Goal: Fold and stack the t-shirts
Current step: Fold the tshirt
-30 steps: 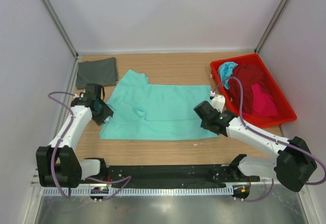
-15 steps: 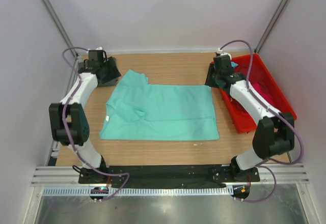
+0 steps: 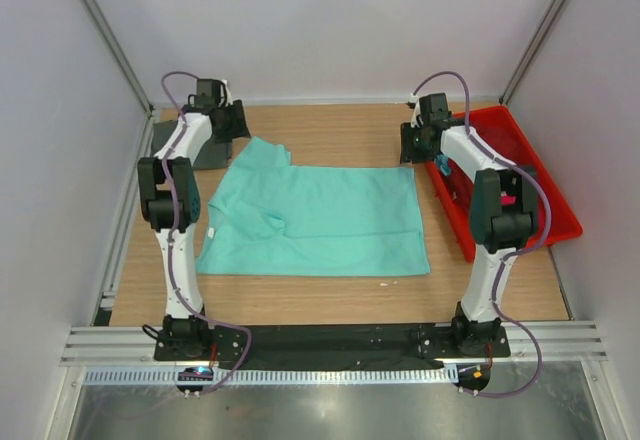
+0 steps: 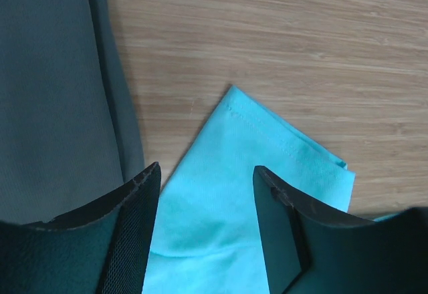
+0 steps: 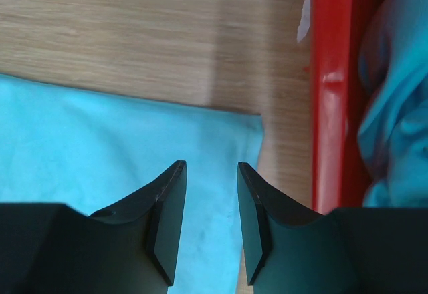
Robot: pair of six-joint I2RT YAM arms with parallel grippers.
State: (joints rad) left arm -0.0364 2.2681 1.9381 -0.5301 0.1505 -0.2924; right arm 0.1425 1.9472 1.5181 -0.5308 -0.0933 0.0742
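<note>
The mint green t-shirt (image 3: 315,222) lies spread flat across the middle of the worktop (image 3: 330,295), one sleeve pointing toward the far left corner. The left jaws stand spread apart over the tip of that sleeve, pinching nothing, just beside the dark grey t-shirt (image 4: 53,93) at the far left. The right jaws, likewise spread and empty, hang over the mint shirt's far right corner, next to the red tray (image 5: 331,93), where a turquoise t-shirt (image 5: 394,107) lies bunched.

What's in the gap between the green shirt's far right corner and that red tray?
Only a narrow strip of bare wooden table separates the green shirt from the red tray; the right wrist view shows it.
</note>
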